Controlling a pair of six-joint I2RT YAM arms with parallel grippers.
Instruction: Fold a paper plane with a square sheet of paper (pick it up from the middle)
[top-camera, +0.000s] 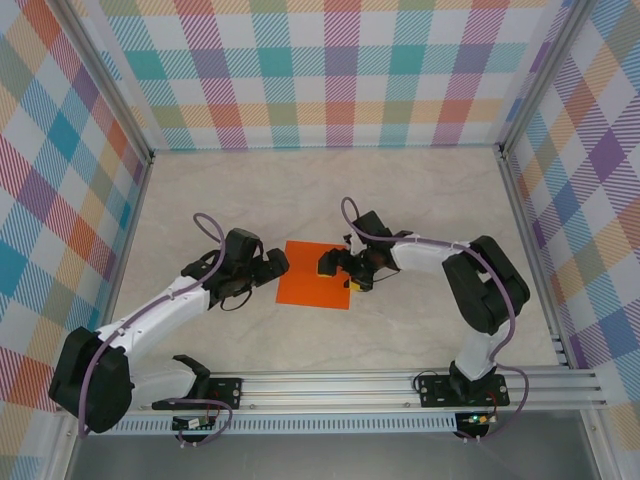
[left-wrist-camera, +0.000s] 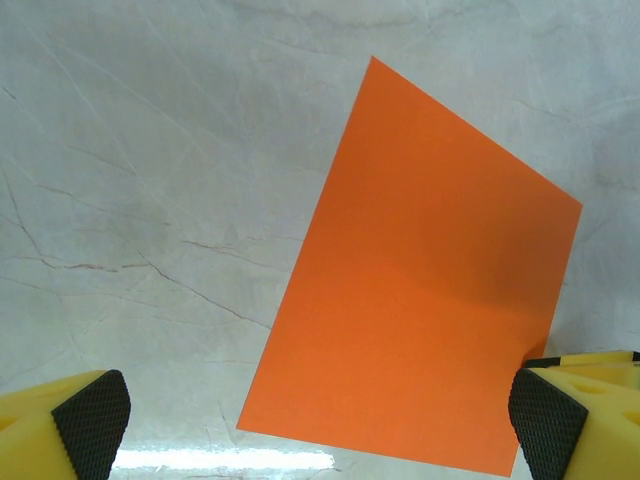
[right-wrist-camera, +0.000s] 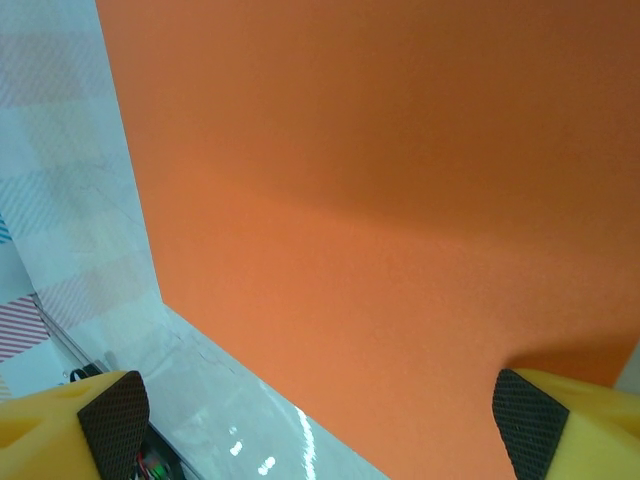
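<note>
At the near edge of the table (top-camera: 420, 200), the aluminium rail (top-camera: 380, 383) is carrying both arm bases, and the arms are reaching inward toward the middle of the surface. The left gripper (top-camera: 276, 264) is sitting just beside the left edge of the square sheet of paper (top-camera: 315, 287), its jaws standing wide apart and holding nothing. In its wrist view the sheet is lying flat beyond the two black pads (left-wrist-camera: 92, 425). The right gripper (top-camera: 338, 268) is hovering over the sheet's right edge, toward its far corner, jaws likewise spread with nothing between them (its camera is looking down on orange from close by). The sheet is lying flat and unfolded near the middle of the table. Closing in from opposite sides with open jaws is, I judge, preparing the pick from the middle — one side steadying, the other lifting. Beyond, bare surface is running to the plaid walls (top-camera: 330, 70).
</note>
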